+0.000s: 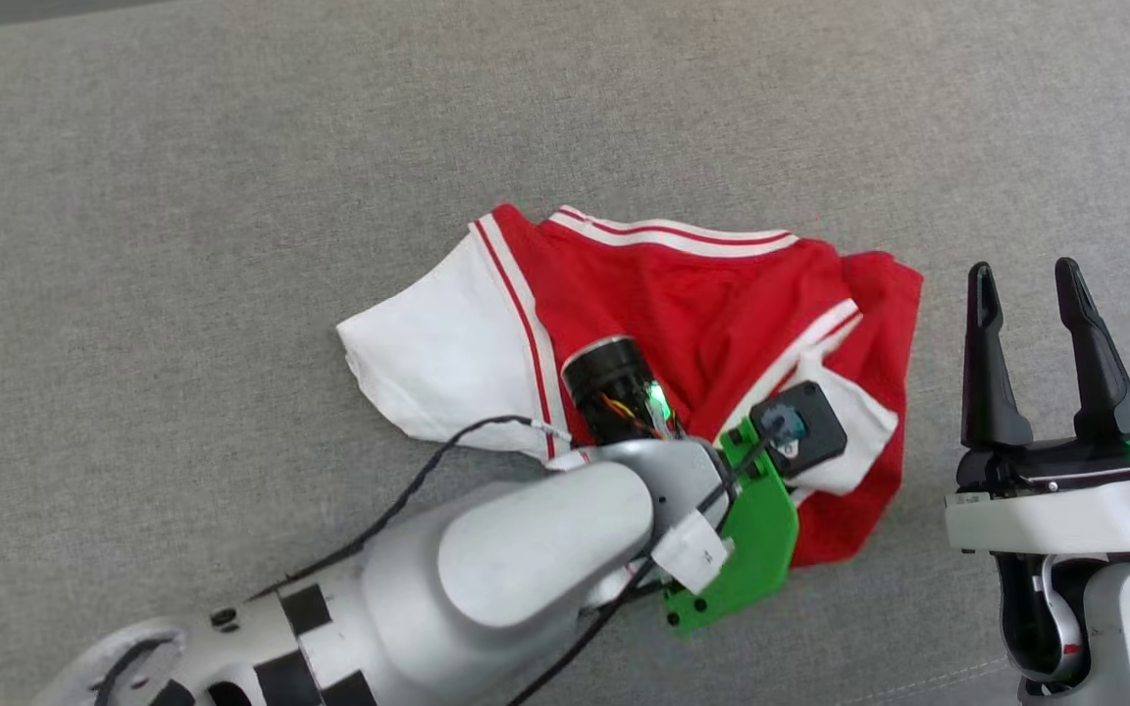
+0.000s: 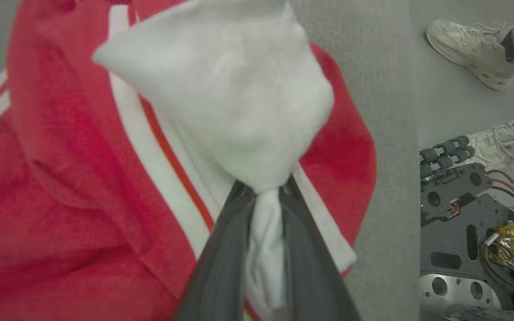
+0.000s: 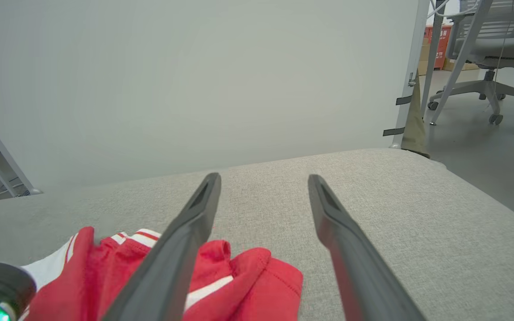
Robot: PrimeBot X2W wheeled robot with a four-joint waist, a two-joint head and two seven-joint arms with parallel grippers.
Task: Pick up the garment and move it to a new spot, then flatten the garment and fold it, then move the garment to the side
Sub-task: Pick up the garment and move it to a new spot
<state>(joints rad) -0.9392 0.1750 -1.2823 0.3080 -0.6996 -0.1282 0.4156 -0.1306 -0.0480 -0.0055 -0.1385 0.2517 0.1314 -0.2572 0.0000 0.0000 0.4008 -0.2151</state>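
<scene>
Garment (image 1: 702,304), one, crumpled, red-and-white

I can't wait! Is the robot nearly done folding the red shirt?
Not nearly. Done: the left tool grips a white sleeve of the crumpled red soft-fabric T-shirt. In hand: about to let it go. Left: moving, flattening, folding; the right tool hangs open beside it.
</scene>
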